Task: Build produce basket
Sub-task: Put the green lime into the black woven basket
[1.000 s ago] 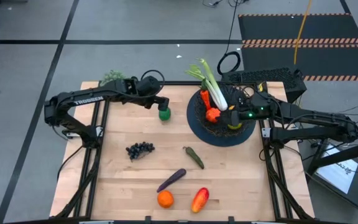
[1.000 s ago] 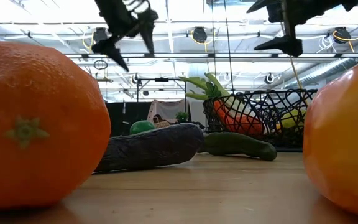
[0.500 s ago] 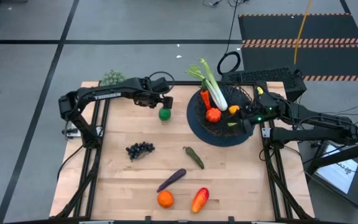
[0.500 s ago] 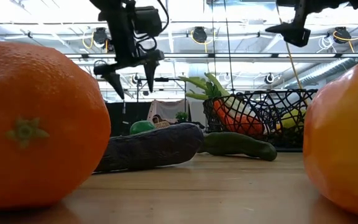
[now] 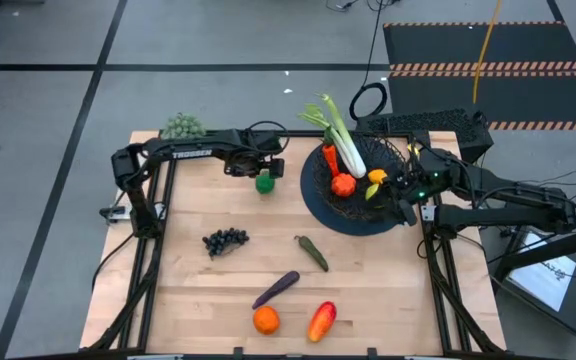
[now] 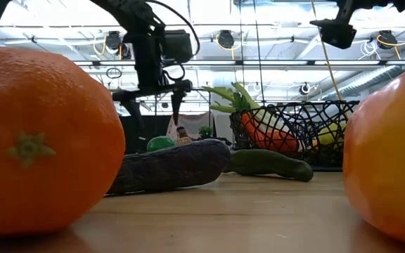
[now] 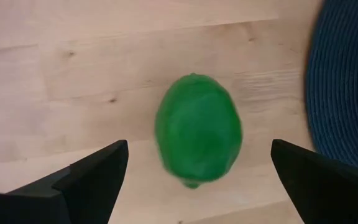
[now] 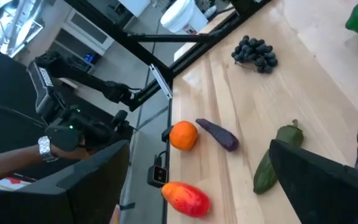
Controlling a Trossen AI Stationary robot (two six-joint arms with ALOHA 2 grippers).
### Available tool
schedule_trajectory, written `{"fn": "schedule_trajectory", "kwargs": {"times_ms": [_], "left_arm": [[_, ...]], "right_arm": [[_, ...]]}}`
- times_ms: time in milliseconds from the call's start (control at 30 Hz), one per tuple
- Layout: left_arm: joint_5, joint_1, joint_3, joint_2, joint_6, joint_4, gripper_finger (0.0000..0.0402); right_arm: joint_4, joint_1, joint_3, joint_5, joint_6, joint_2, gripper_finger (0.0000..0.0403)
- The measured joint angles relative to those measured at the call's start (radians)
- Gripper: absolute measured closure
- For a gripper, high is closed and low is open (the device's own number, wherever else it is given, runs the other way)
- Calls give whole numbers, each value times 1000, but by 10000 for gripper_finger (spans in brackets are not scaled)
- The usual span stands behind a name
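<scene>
Writing: white "TROSSEN" lettering runs along the left arm (image 5: pixel 183 154); no other text can be read.
Left tool (image 5: pixel 266 168): spread wide, holding nothing, poised directly above the lime (image 5: pixel 265 183); its two dark fingers (image 7: pixel 92 177) are still above the lime without touching it.
Right tool (image 5: pixel 406 195): spread wide, holding nothing, over the right edge of the basket (image 5: pixel 320 213).
Lime: lies on the wooden counter (image 5: pixel 198 280), just left of the basket.
Basket: black wire bowl at the counter's far right, holding a leek (image 5: pixel 340 135), a carrot (image 5: pixel 329 157), a tomato (image 5: pixel 343 185) and yellow fruit (image 5: pixel 376 177).
Leek: long axis slanted, green leaves pointing past the basket's far rim, white end inside.
Pickle (image 5: pixel 312 252): lies diagonally at mid-counter.
Eggplant (image 5: pixel 276 289): lies diagonally near the front, just above the orange (image 5: pixel 265 320).
Pepper (image 5: pixel 321 321): right of the orange, tilted.
Grapes (image 5: pixel 225 240): left of centre.
Bushy clump (image 5: pixel 181 126): far left corner.
</scene>
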Motion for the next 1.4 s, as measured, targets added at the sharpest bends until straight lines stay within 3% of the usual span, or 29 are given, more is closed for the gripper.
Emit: {"fn": "schedule_trajectory", "kwargs": {"times_ms": [400, 733, 833, 1133, 1233, 1400], "left_arm": [[19, 19, 0, 109, 109, 48, 9], [88, 24, 0, 163, 244, 62, 11], [96, 23, 0, 153, 290, 59, 30], [243, 24, 0, 138, 404, 35, 135], [311, 24, 0, 125, 460, 40, 139], [418, 20, 0, 55, 500, 59, 109]], "right_arm": [[-4, 0, 0, 65, 65, 23, 26], [22, 0, 0, 269, 187, 30, 26], [55, 0, 0, 357, 233, 30, 26], [148, 0, 0, 572, 323, 30, 26], [176, 1, -1, 610, 322, 30, 26], [218, 1, -1, 631, 308, 30, 26]]}}
